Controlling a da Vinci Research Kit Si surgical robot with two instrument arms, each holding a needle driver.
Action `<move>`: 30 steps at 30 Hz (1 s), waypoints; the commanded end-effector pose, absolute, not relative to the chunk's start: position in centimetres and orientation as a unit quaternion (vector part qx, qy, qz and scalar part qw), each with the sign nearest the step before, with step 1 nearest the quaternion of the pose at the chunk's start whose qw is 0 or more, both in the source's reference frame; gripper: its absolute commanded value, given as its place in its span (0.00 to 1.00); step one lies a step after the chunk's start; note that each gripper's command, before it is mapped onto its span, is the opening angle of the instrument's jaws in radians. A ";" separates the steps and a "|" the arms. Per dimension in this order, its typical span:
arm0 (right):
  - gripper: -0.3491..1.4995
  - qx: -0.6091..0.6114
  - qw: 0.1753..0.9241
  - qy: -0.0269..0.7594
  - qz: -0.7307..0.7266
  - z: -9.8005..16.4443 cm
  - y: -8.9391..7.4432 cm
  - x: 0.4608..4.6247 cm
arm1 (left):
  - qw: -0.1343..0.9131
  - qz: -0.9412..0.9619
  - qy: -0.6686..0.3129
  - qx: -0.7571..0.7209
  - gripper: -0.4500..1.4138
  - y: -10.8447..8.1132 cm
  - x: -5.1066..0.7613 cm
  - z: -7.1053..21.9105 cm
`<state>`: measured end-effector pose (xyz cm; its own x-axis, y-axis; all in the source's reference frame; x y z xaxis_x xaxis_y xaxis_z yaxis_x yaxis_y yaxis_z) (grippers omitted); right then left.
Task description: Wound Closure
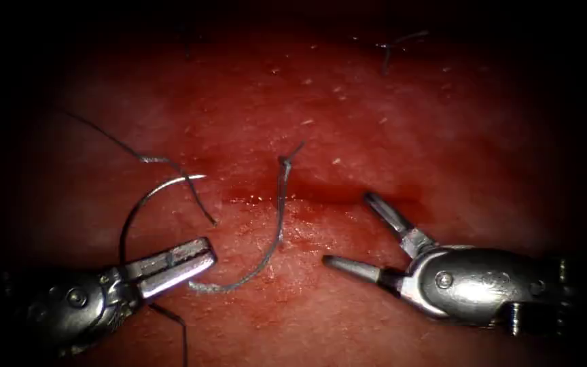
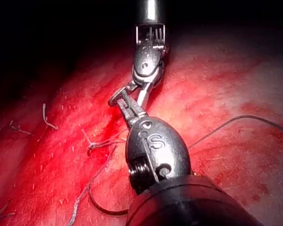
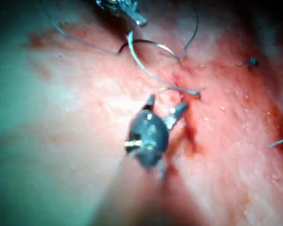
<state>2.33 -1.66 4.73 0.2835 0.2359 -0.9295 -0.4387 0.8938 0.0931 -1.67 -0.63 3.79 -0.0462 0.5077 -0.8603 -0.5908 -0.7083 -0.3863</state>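
Endoscope view. Left tool (image 1: 195,257): fingers together, holding nothing. The needle lies on the tissue (image 1: 388,115), point free, on the left of the cut (image 1: 321,197). Right tool (image 1: 351,234): fingers wide apart, holding nothing, just beside the cut. Thread (image 1: 276,224): a pale loop lying across the cut; a darker strand runs off to the upper left.

Handling, by judgement: needle stiff, light and slick, best gripped on the body of the curve, away from the point. Thread limp, easily snagged. Tissue soft, wet with red fluid (image 1: 402,194), liable to tear.

Left wrist view. Right tool (image 2: 120,101) beyond the left tool's housing; a knotted thread end (image 2: 92,146) on the tissue.

Right wrist view. Right tool (image 3: 164,107), fingers spread over the cut; needle (image 3: 148,43) beyond.

Containers: none seen.
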 end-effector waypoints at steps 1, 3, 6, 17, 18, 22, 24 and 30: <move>0.85 -0.102 0.799 0.559 0.195 4.8 -1.6 2.47 | 0.380 0.719 0.038 -0.580 0.00 -0.6 -1.79 3.8; 0.87 -0.111 0.803 0.555 0.185 4.8 -1.6 2.56 | 0.381 0.713 0.036 -0.588 0.00 -0.6 -1.86 3.7; 0.88 -0.115 0.809 0.551 0.170 4.9 -1.6 2.71 | 0.382 0.708 0.033 -0.594 0.00 -0.5 -1.94 3.6; 0.89 -0.115 0.811 0.549 0.164 5.1 -1.6 2.97 | 0.374 0.702 0.037 -0.605 0.00 -0.7 -2.05 3.1; 0.89 -0.115 0.811 0.549 0.165 5.1 -1.5 2.99 | 0.373 0.702 0.036 -0.606 0.00 -0.7 -2.07 3.1; 0.88 -0.124 0.804 0.555 0.172 5.1 -1.5 3.04 | 0.366 0.700 0.034 -0.612 0.00 -0.9 -2.17 3.0; 0.88 -0.132 0.798 0.561 0.175 5.1 -1.5 3.05 | 0.364 0.699 0.033 -0.615 0.00 -0.9 -2.21 3.0; 0.88 -0.130 0.798 0.562 0.175 5.0 -1.5 3.07 | 0.362 0.698 0.031 -0.617 0.00 -0.9 -2.23 2.9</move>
<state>3.02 -1.46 4.98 0.3074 0.1329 -0.9423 -0.4264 0.9045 -0.0116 -2.17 -0.95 2.89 0.0242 0.4662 -0.8843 -0.5432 -0.7365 -0.4031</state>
